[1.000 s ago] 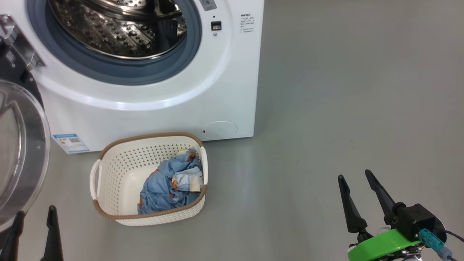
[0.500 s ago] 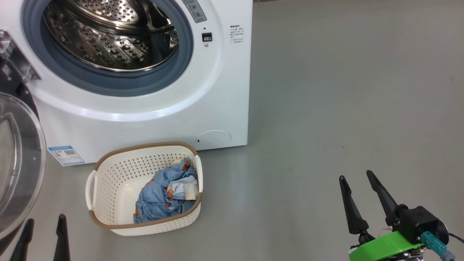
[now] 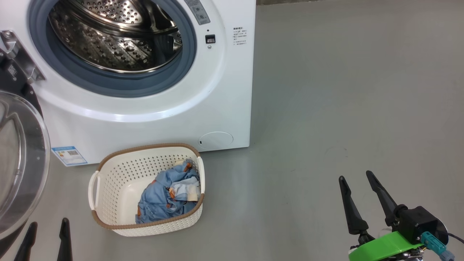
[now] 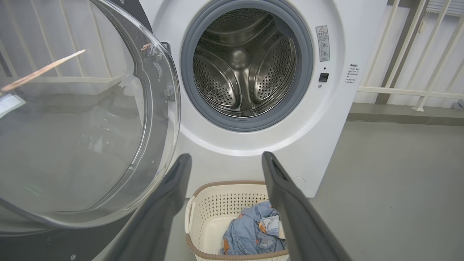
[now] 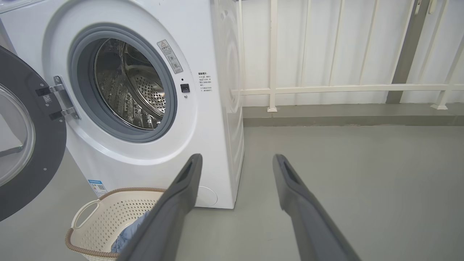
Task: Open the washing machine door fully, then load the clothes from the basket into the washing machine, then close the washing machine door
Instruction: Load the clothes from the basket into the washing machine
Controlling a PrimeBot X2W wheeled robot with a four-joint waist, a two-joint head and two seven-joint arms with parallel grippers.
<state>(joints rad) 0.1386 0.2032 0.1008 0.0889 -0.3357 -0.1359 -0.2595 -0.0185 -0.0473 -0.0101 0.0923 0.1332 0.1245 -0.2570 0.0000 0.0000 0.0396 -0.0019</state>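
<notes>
My left tool (image 3: 49,222) hangs wide and empty beside the round black-rimmed glass door (image 3: 20,163) (swung fully out). The big white front-loading washing machine (image 3: 145,119) shows its steel drum (image 3: 108,43). Before it on the grey floor (image 3: 326,108) stands the cream perforated plastic basket (image 3: 145,146), with the light blue printed clothes (image 3: 166,195) bundled at its right end. My right tool (image 3: 354,176) gapes wide, holding nothing.
</notes>
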